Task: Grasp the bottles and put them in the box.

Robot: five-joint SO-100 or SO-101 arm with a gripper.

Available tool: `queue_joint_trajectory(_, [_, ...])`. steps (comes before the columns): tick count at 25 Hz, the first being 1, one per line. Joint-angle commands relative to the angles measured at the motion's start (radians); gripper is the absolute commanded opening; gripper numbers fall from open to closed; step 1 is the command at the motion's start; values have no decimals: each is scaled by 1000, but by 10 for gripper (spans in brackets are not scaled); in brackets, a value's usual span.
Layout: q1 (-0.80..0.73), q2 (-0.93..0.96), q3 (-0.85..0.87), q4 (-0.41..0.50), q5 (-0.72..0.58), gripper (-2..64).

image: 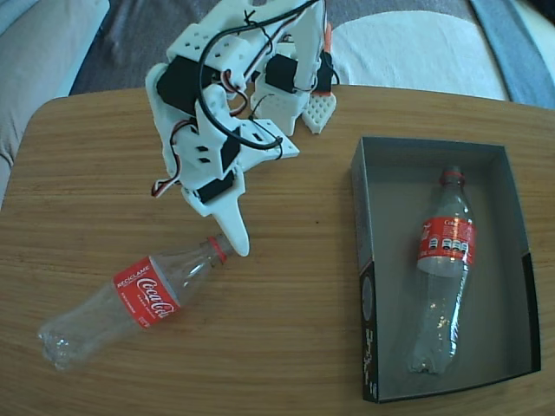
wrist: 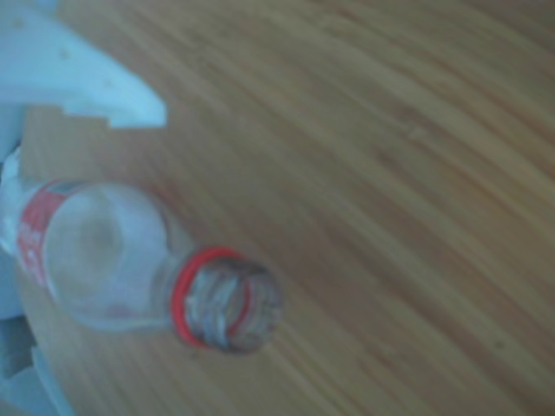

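Observation:
One clear Coca-Cola bottle (image: 130, 303) lies on its side on the wooden table, red neck ring toward the arm. In the wrist view its open mouth (wrist: 230, 303) faces the camera. My white gripper (image: 227, 232) points down at the neck and stands open. Its fingertips (wrist: 121, 100) hover just above the bottle's neck, not yet around it. A second bottle (image: 444, 260) lies lengthwise inside the box (image: 368, 217), a grey-lined tray with black sides on the right.
The wooden table (image: 295, 303) has a rounded left corner and a near edge close to the loose bottle's base. The arm's white base (image: 286, 95) stands at the far edge. Grey and white cushions lie beyond the table.

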Motion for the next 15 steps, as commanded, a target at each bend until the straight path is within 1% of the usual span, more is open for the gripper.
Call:
queue_joint_trajectory(1, [-17,11,-77,6,-3,500])
queue_joint_trajectory(9, [-86,8,-55,-8,2,497])
queue_joint_trajectory(13, [-123,6,-32,-9,8,447])
queue_joint_trajectory(15, [-121,6,-14,-9,11,445])
